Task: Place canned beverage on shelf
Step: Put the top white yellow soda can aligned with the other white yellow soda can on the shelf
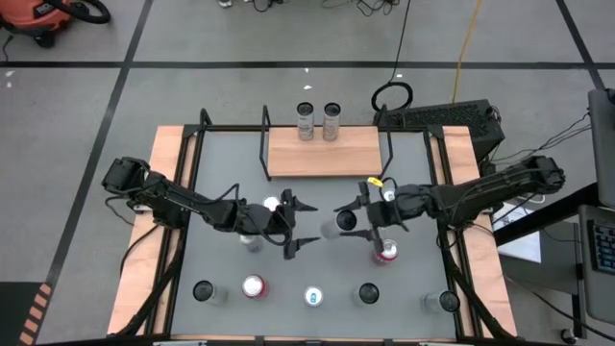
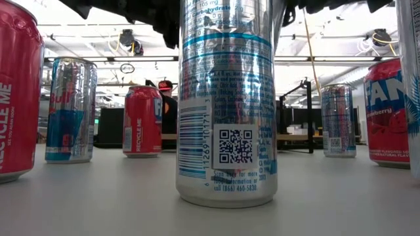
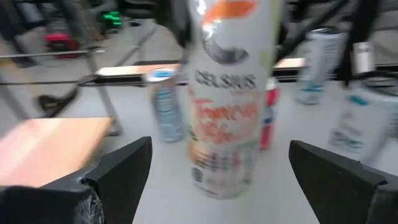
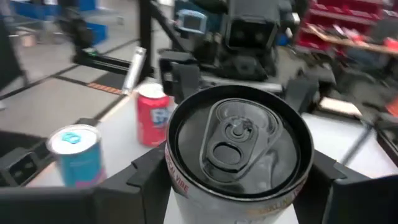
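The right gripper (image 1: pixel 338 223) held a white aluminium drink can with a black top (image 4: pixel 239 149) at mid-table, near the light-wood shelf (image 1: pixel 322 154). The left gripper (image 1: pixel 300 226) stood wide open just beside that can.

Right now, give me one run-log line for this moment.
right gripper: fingers closed around black-topped can, tipped sideways | left gripper: fingers open, empty, facing that can | shelf: two cans at far edge
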You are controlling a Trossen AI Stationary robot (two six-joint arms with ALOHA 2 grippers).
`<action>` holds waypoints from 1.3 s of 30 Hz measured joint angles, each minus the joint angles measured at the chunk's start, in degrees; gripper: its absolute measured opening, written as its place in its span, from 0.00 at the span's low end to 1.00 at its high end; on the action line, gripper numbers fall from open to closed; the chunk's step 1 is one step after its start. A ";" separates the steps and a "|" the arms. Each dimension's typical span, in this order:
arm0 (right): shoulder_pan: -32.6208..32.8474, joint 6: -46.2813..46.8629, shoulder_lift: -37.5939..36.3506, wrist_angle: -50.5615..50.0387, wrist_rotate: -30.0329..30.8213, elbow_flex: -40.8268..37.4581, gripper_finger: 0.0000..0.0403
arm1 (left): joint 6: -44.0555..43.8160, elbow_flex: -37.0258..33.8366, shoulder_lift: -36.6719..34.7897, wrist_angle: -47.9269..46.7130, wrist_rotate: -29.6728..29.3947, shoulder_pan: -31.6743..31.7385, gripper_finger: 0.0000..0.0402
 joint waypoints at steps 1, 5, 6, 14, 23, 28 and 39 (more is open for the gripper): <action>-0.43 -0.80 -0.37 0.21 -1.63 0.00 0.55 | -0.64 0.01 0.00 0.15 1.42 0.08 0.93; -2.05 -2.72 -1.10 0.62 -4.91 0.00 0.55 | -1.04 0.00 0.00 0.46 2.52 0.34 0.93; -2.40 -2.95 -1.21 0.69 -5.45 0.00 0.55 | -1.09 0.00 0.00 0.46 2.43 0.38 0.93; -3.28 -3.78 -1.23 1.17 -5.89 0.00 0.55 | -4.12 -0.04 2.06 0.69 0.79 0.82 0.93; -3.28 -6.27 -1.27 3.36 -10.64 0.00 0.55 | -3.47 -0.04 8.05 9.87 1.80 1.23 0.93; -3.26 -8.71 -1.11 3.97 -12.00 0.00 0.55 | -3.47 -0.02 8.48 10.03 4.01 1.41 0.93; -3.32 -11.35 0.66 8.01 -13.46 0.02 0.55 | -1.28 0.00 8.46 12.24 4.94 1.41 0.92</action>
